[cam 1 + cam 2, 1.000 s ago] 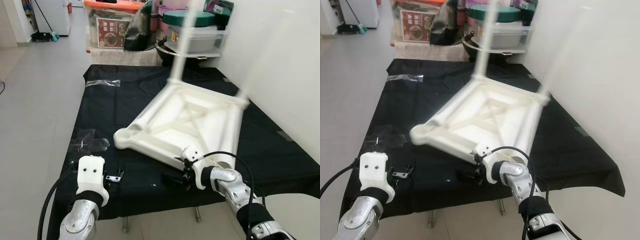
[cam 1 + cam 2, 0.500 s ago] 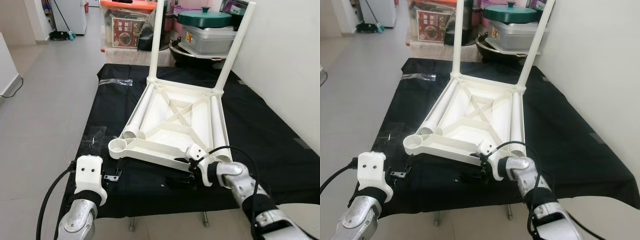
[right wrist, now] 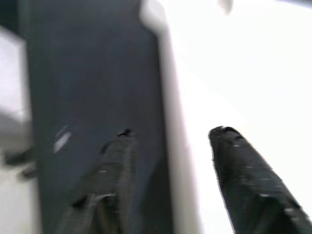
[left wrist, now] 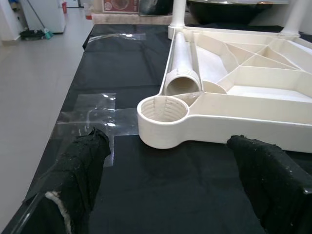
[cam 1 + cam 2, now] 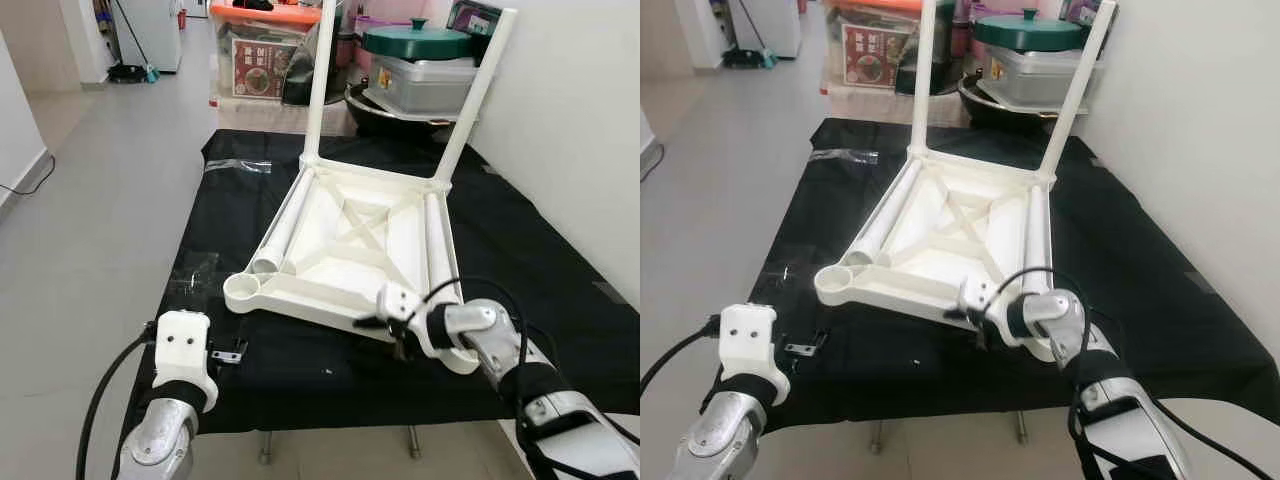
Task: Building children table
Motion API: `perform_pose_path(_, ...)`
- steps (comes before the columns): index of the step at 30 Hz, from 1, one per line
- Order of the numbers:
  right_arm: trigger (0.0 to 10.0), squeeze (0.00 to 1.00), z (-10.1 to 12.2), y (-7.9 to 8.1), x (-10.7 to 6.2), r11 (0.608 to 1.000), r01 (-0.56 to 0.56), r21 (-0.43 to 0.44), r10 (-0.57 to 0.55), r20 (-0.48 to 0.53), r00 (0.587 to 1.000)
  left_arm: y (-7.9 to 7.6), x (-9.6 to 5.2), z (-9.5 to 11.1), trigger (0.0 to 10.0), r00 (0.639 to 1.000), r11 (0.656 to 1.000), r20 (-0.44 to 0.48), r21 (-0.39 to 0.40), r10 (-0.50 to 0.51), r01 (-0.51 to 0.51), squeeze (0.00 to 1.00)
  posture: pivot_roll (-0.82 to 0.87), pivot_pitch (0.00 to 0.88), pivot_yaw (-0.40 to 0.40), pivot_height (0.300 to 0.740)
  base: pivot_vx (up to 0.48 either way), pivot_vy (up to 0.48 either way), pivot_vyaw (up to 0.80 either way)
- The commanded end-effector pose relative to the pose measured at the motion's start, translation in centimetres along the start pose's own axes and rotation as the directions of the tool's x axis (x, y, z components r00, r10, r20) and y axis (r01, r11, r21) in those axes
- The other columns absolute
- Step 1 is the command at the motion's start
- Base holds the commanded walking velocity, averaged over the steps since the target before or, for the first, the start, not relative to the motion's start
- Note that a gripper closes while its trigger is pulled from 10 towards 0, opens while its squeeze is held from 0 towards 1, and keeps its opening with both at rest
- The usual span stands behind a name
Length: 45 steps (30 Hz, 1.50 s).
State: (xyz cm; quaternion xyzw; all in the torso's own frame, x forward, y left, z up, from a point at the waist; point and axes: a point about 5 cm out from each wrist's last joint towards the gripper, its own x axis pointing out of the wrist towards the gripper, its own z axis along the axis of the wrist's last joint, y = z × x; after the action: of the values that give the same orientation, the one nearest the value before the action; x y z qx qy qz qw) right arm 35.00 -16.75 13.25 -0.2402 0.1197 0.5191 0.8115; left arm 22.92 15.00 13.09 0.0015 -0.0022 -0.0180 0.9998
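the white plastic table top is lying upside down on the black cloth; likely light, stiff, slick. right gripper, fingers spread, is straddling its near rim, the soundest hold. left gripper is hovering spread.

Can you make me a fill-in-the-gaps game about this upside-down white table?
The white table lies upside down on a ____ cloth.
____ legs already stand up at its far corners.
The right tool is at the table's ____ edge.
The left tool's fingers are spread ____, holding nothing.

Missing words: black; two; near; open
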Motion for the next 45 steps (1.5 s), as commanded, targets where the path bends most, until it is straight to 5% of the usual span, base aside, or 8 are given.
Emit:
perform_pose_path(1, 10.0, 1.0, 1.2, -1.1, -0.5, 0.996, 0.086, 0.025, -0.087, 0.072, 0.994, 0.0, -0.1, -0.3, 10.0, 1.0, 1.0, -0.021, 0.011, -0.001, 0.001, 0.0, 0.17, 0.0, -0.101, 0.74, 0.0, 0.0, 0.0)
perform_pose_path(4, 10.0, 1.0, 2.1, -1.1, 0.1, 0.991, 0.129, 0.037, -0.132, 0.109, 0.985, -0.1, 0.0, -0.4, 10.0, 1.0, 1.0, -0.023, 0.01, -0.006, 0.006, 0.0, 0.16, 0.0, -0.103, 0.74, 0.0, 0.0, 0.0)
perform_pose_path(5, 10.0, 0.3, 2.3, -0.8, 0.4, 0.99, 0.136, 0.031, -0.139, 0.119, 0.983, -0.1, 0.0, -0.4, 10.0, 1.0, 1.0, -0.022, 0.008, -0.005, 0.005, 0.0, 0.17, 0.0, -0.107, 0.74, 0.0, 0.0, 0.0)
perform_pose_path(6, 10.0, 0.05, 2.5, -0.5, 0.6, 0.99, 0.135, 0.031, -0.138, 0.132, 0.982, -0.1, 0.0, -0.3, 10.0, 1.0, 1.0, -0.02, 0.007, -0.003, 0.004, 0.0, 0.17, 0.0, -0.108, 0.74, 0.0, 0.0, 0.0)
perform_pose_path(31, 9.7, 0.0, -3.5, 0.6, 0.3, 0.982, 0.12, 0.145, -0.076, -0.28, 0.957, -0.6, 0.2, -0.5, 10.0, 1.0, 1.0, -0.02, -0.009, -0.012, 0.012, 0.0, 0.14, 0.0, -0.111, 0.74, 0.0, 0.0, 0.0)
perform_pose_path(32, 8.2, 0.0, -3.8, 0.5, 0.2, 0.981, 0.134, 0.139, -0.086, -0.31, 0.947, -0.6, 0.3, -0.5, 10.0, 1.0, 1.0, -0.02, -0.009, -0.012, 0.012, 0.0, 0.14, 0.0, -0.111, 0.74, 0.0, 0.0, 0.0)
perform_pose_path(33, 0.0, 0.0, -3.9, 0.4, 0.0, 0.987, 0.114, 0.116, -0.069, -0.338, 0.939, -0.6, 0.3, -0.5, 10.0, 1.0, 1.0, -0.018, -0.008, -0.011, 0.011, 0.0, 0.15, 0.0, -0.113, 0.74, 0.0, 0.0, 0.0)
perform_pose_path(45, 0.0, 0.0, -1.9, -1.0, -2.3, 0.943, -0.226, -0.245, 0.084, -0.48, 0.873, -0.6, 0.3, -0.6, 10.0, 1.0, 1.0, -0.015, -0.003, -0.005, 0.005, 0.0, 0.15, 0.0, -0.13, 0.74, 0.0, 0.0, 0.0)
